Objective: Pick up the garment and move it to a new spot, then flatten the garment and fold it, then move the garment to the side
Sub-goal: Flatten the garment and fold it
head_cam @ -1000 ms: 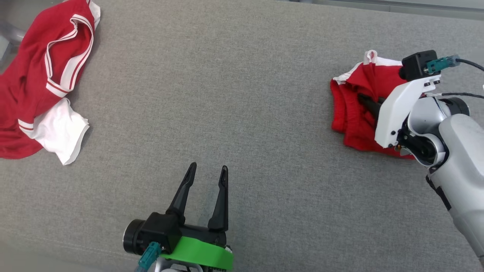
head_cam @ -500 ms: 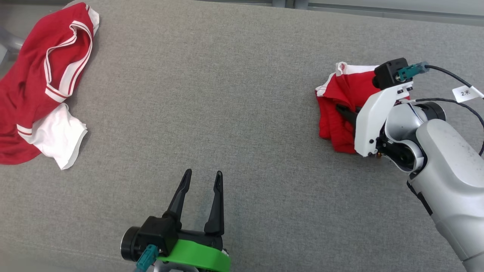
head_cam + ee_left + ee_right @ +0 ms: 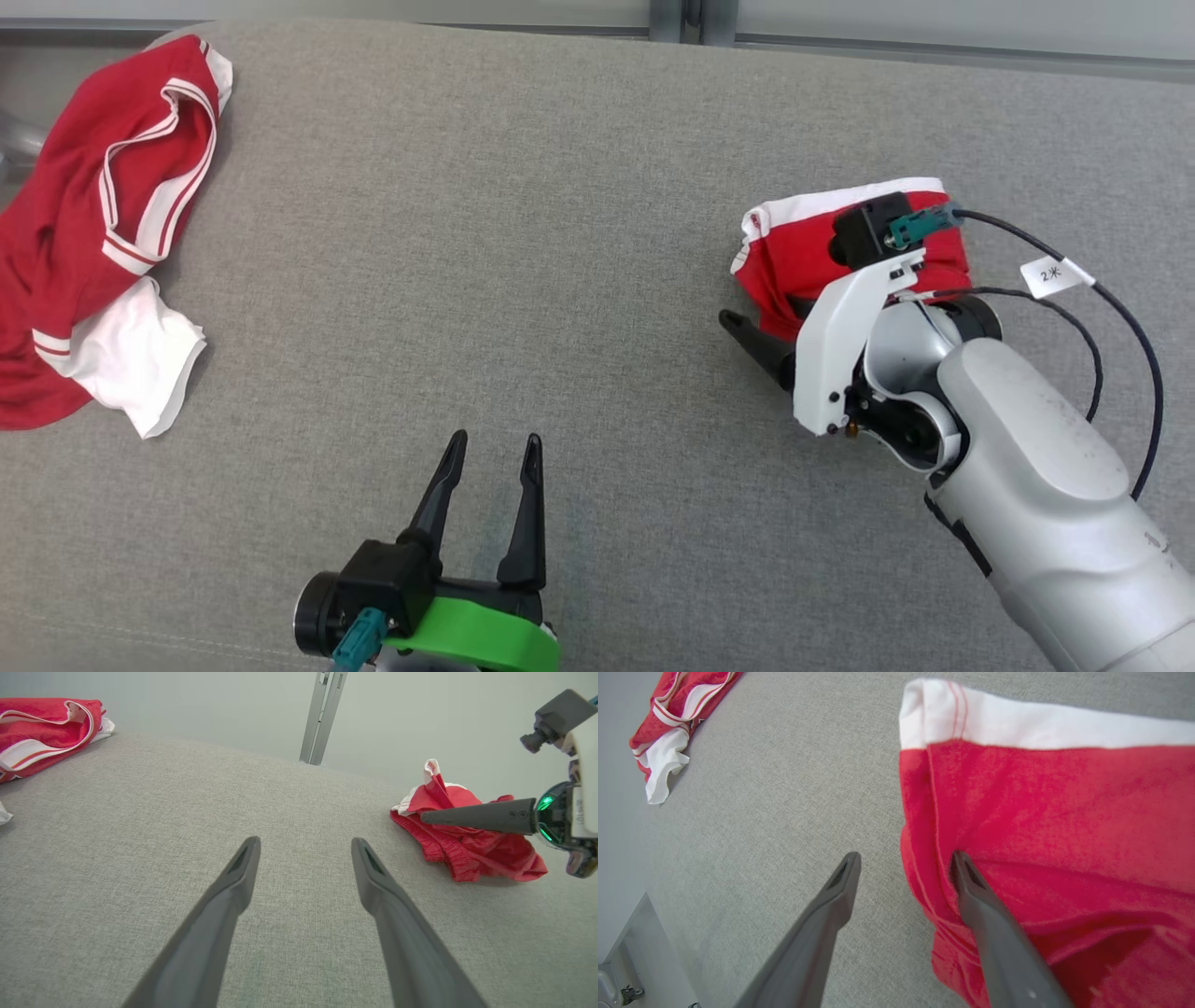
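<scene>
Though the grey fabric worktop (image 3: 560,233) runs open across its middle, I find a red-and-white jersey (image 3: 75,243) at its left edge and the folded red shorts (image 3: 784,266), white-banded, near the right. My right wrist view reveals what the head view hides: right gripper (image 3: 906,858) jaws wide, one finger (image 3: 973,896) on the shorts, gripping nothing. Left gripper (image 3: 495,441) jaws wide, empty.

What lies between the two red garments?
Bare grey surface; the head view shows nothing lying between the crumpled jersey and the folded garment.
</scene>
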`<state>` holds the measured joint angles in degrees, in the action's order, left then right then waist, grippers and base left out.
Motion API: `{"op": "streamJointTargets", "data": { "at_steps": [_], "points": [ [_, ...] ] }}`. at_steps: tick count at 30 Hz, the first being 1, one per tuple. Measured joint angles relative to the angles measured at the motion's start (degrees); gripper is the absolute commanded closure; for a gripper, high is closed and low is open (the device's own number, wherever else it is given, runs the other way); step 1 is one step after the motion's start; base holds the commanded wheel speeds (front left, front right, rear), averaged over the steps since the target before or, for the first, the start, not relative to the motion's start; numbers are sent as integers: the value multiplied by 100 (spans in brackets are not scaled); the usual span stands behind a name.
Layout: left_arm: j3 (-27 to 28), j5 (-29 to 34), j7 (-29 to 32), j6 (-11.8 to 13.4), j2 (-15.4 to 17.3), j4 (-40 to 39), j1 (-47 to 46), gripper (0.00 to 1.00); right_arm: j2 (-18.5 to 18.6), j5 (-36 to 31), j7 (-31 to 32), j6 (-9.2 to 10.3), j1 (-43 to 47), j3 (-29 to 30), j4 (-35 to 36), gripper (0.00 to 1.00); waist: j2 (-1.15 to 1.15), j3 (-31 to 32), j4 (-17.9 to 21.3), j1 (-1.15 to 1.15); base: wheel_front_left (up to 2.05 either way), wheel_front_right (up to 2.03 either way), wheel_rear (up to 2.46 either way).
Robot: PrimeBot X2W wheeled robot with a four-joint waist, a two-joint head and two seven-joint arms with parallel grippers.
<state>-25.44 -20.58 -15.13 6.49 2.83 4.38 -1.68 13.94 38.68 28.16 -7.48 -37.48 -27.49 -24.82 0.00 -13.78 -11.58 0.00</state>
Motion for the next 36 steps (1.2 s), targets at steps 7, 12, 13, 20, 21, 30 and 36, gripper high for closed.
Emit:
{"op": "streamJointTargets", "data": {
  "at_steps": [7, 12, 13, 20, 21, 30, 36],
  "points": [
    [222, 0, 0, -29, -1, 110, 174, 0, 38, 233, -805, -1, 548, -109, 571, 0, 0, 304, 99, 0, 0, 0, 0],
    [495, 37, 0, -54, -1, 134, 426, 0, 538, -376, -2009, -1, 1021, 67, 971, 0, 0, 600, 199, 0, 0, 0, 0],
    [541, 54, 0, -69, -1, 136, 475, 0, 630, -495, -2203, -1, 1124, 125, 998, 0, 0, 653, 220, 0, 0, 0, 0],
    [899, 204, 0, -122, 0, 16, 840, 0, 1089, -1239, -3565, -3, 2114, 648, 982, 0, 0, 1045, 440, 0, 0, 0, 0],
    [950, 227, 0, -140, 0, 1, 896, 0, 1149, -1393, -3761, -2, 2268, 764, 894, 0, 0, 1107, 474, 0, 0, 0, 0],
    [1479, 553, 0, -274, 1, -281, 1272, 0, 890, -2190, -4300, -4, 3439, 2033, 799, 0, 0, 1552, 744, 0, 0, 0, 0],
    [1578, 767, 1, -844, 0, -157, 1302, 0, 390, -2627, -4322, -3, 4185, 2796, 1472, 0, 0, 1732, 811, 0, 0, 0, 0]
  ]
}}
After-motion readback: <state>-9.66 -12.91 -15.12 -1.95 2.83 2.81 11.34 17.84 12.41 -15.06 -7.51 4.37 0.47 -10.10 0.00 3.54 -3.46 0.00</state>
